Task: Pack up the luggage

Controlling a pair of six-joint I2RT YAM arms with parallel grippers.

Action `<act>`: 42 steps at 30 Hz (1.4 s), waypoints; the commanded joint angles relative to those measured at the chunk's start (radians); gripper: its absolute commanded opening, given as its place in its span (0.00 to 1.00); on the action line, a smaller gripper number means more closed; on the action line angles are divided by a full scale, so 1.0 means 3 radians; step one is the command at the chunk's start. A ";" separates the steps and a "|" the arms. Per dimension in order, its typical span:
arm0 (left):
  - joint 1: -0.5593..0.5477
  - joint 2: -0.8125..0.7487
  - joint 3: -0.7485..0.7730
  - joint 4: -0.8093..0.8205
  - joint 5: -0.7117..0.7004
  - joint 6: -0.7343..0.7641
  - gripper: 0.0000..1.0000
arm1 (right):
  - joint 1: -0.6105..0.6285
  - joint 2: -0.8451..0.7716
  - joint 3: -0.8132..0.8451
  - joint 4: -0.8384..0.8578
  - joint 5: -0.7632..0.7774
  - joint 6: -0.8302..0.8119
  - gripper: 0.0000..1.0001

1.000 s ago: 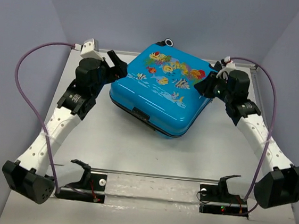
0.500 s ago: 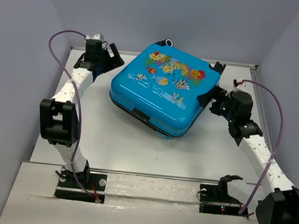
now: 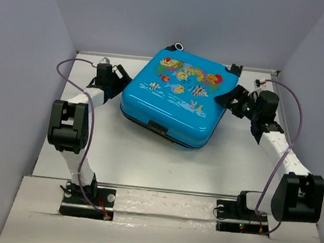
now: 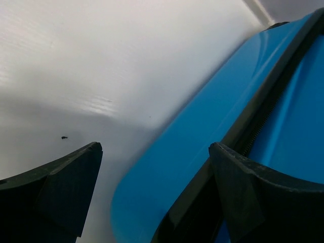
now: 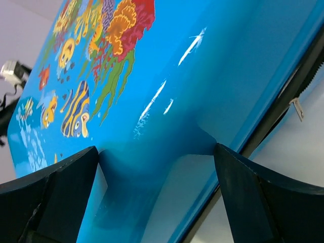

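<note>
The luggage (image 3: 173, 96), a bright-blue hard shell with a fish and coral print, lies flat and closed at the back middle of the table. My left gripper (image 3: 119, 80) is open at its left side. In the left wrist view the luggage's blue edge (image 4: 202, 131) and black zipper seam run between the fingers of the left gripper (image 4: 155, 148). My right gripper (image 3: 234, 98) is open at the luggage's right corner. In the right wrist view the printed lid (image 5: 167, 61) fills the frame and a moulded dip in the shell sits between the spread fingers of the right gripper (image 5: 156, 151).
The white table (image 3: 146, 160) is walled in by grey panels on three sides. Purple cables (image 3: 69, 65) loop off both arms. A metal rail (image 3: 166, 190) and the arm bases line the near edge. A small wheel (image 3: 178, 46) sticks out at the luggage's far corner. A zipper pull (image 5: 296, 107) hangs at the seam.
My right gripper has opened beside the luggage's right corner. The left arm has folded its elbow back toward its base, its gripper now low against the luggage's left side.
</note>
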State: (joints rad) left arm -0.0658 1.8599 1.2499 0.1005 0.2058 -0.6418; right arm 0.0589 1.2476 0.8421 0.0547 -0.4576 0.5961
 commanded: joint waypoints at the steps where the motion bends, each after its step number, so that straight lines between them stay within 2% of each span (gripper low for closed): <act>1: -0.0501 -0.0682 -0.0852 0.0713 0.0321 -0.0289 0.99 | -0.0007 0.0458 0.0225 0.0329 -0.0592 0.0079 1.00; 4: -0.0746 -0.0973 -0.1219 0.0876 0.0153 -0.0381 0.99 | -0.0038 0.0601 0.0363 0.0344 -0.0902 0.0028 1.00; 10: -0.1421 -0.1586 -0.1757 0.0861 -0.0266 -0.0529 0.99 | -0.0038 0.0561 0.0399 0.0232 -0.0960 -0.0049 0.98; 13: -0.1463 -0.2046 -0.1932 0.0724 -0.0538 -0.0581 0.99 | -0.0038 0.0505 0.0389 0.0089 -0.0776 -0.0161 0.99; 16: -0.1468 -0.2720 -0.1820 0.0220 -0.1098 -0.0453 0.99 | -0.0114 0.0510 0.0526 -0.0146 -0.0668 -0.0335 1.00; 19: -0.1448 -0.3023 -0.1509 -0.0063 -0.1686 -0.0255 0.99 | -0.0176 0.0550 0.0730 -0.0279 -0.0628 -0.0432 1.00; 21: -0.1351 -0.3015 -0.1086 -0.0156 -0.1780 -0.0096 0.99 | -0.0288 0.0678 0.0853 -0.0397 -0.0531 -0.0463 1.00; 23: -0.1264 -0.2816 -0.0752 -0.0248 -0.1633 0.0098 0.99 | -0.0324 0.0724 0.0956 -0.0413 -0.0535 -0.0463 1.00; 25: -0.1100 -0.2356 -0.0302 -0.0299 -0.1439 0.0176 0.99 | -0.0324 0.0765 0.1017 -0.0413 -0.0546 -0.0473 1.00; 29: -0.0671 -0.1319 0.0495 -0.0330 -0.0530 0.0278 0.99 | -0.0324 0.0776 0.1094 -0.0407 -0.0602 -0.0509 1.00; 30: -0.0599 -0.0881 0.0664 -0.0376 -0.0360 0.0298 0.99 | -0.0324 0.0781 0.1099 -0.0407 -0.0612 -0.0519 1.00; 32: -0.0446 -0.0449 0.1287 -0.0625 -0.0048 0.0319 0.99 | -0.0324 0.0786 0.1099 -0.0438 -0.0480 -0.0550 1.00; 36: -0.0364 0.0710 0.2402 -0.1040 0.0269 0.0513 0.99 | -0.0324 0.0781 0.1054 -0.0499 0.0091 -0.0560 1.00; 37: -0.0343 0.0886 0.2845 -0.1106 0.0361 0.0518 0.99 | -0.0324 0.0781 0.1053 -0.0499 0.0154 -0.0570 1.00; 39: -0.0297 0.1309 0.3286 -0.1102 0.0668 0.0452 0.99 | -0.0355 0.0826 0.1064 -0.0510 0.0201 -0.0581 1.00; 42: -0.0261 0.1699 0.3584 -0.0791 0.1052 0.0182 0.99 | -0.0355 0.0903 0.1059 -0.0500 0.0074 -0.0616 1.00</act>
State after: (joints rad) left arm -0.1547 2.3428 2.1658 -0.1833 0.3050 -0.5392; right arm -0.0578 1.4807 1.1313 -0.0750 -0.4404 0.4267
